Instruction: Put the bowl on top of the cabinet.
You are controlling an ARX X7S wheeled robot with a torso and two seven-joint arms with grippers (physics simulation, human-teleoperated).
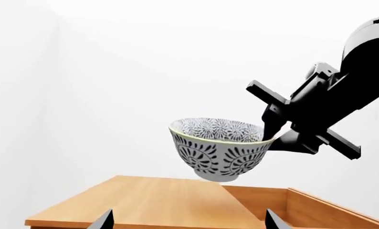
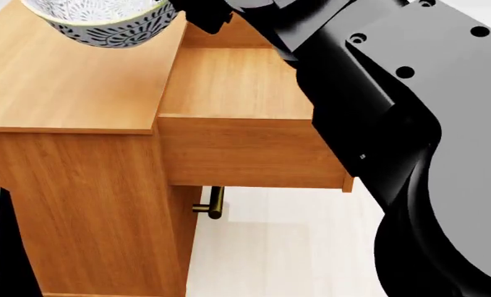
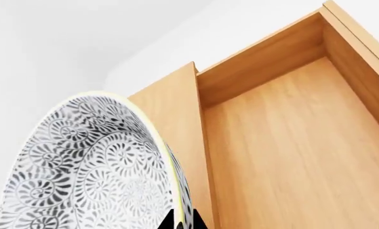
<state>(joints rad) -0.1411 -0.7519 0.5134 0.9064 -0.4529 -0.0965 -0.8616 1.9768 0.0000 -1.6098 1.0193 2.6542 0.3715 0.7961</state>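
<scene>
White walls, bowl held over wood cabinet top

R gripper (image 1: pixel 273 136) fingers pinch the rim of the bowl (image 1: pixel 220 149), one inside, one outside; bowl deep, white w/ dark blue-grey floral swirls, pale yellowish rim, small foot, upright, hanging above the cabinet (image 1: pixel 157 200) flat top, not touching it. Open drawer (image 2: pixel 237 83) just beside. L gripper (image 1: pixel 188 220): only 2 fingertips at frame edge, spread apart, empty. Head view cuts bowl off at top; R arm hides much

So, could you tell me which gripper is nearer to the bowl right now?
The right. The right gripper is clamped on the bowl's rim, holding it above the cabinet top. The left gripper sits apart, lower down and facing the bowl, touching nothing.
</scene>
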